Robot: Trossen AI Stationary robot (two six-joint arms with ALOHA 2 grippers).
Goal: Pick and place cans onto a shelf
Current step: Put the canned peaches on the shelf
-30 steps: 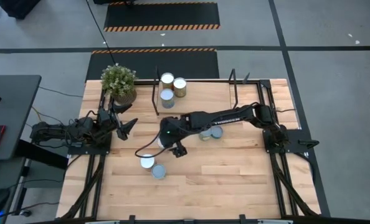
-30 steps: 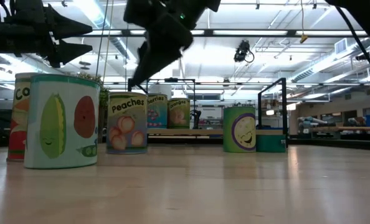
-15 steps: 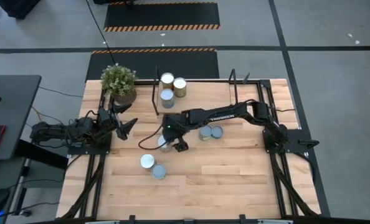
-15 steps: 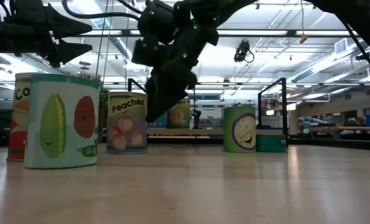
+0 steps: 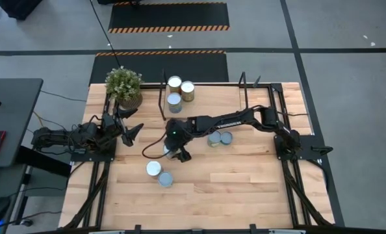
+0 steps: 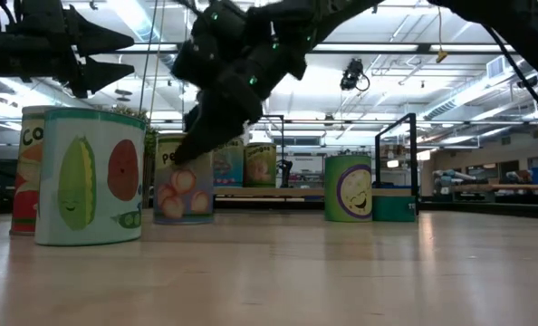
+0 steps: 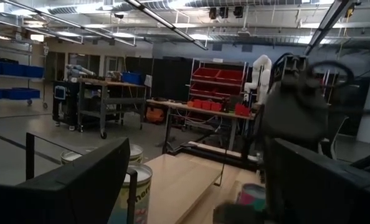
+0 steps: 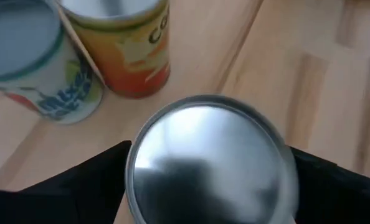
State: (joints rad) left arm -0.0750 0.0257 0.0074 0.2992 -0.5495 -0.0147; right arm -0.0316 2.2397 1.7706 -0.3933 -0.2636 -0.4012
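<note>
My right gripper [image 5: 175, 151] is open and points down over a peaches can [image 6: 182, 184] near the table's middle. In the right wrist view its dark fingers [image 8: 104, 180] stand on either side of the can's shiny round top [image 8: 207, 155]. Three cans [image 5: 175, 83] stand on the light wood shelf [image 5: 209, 91] between its black frames. Two cans [image 5: 219, 138] stand right of the gripper, and two [image 5: 158, 173] toward the near edge. My left gripper [image 5: 132, 125] waits open and empty at the table's left and shows in its own wrist view [image 7: 197, 186]. My right gripper comes from above, its fingers pointing down at the two sides of the can's top rim [image 8: 135, 162]. I cannot tell whether they touch it. The can stands upright on the table.
A potted green plant [image 5: 123, 86] stands at the far left corner beside the shelf's left frame [image 5: 162, 97]. In the right wrist view the two near cans, one blue-green [image 8: 29, 56] and one orange [image 8: 126, 43], stand close to the peaches can. Bare wood lies at the near right.
My right gripper has come down and shifted toward the table's left, from beside the peaches can to straight over it, so its fingers now straddle the can's top. The can has stayed where it was.
</note>
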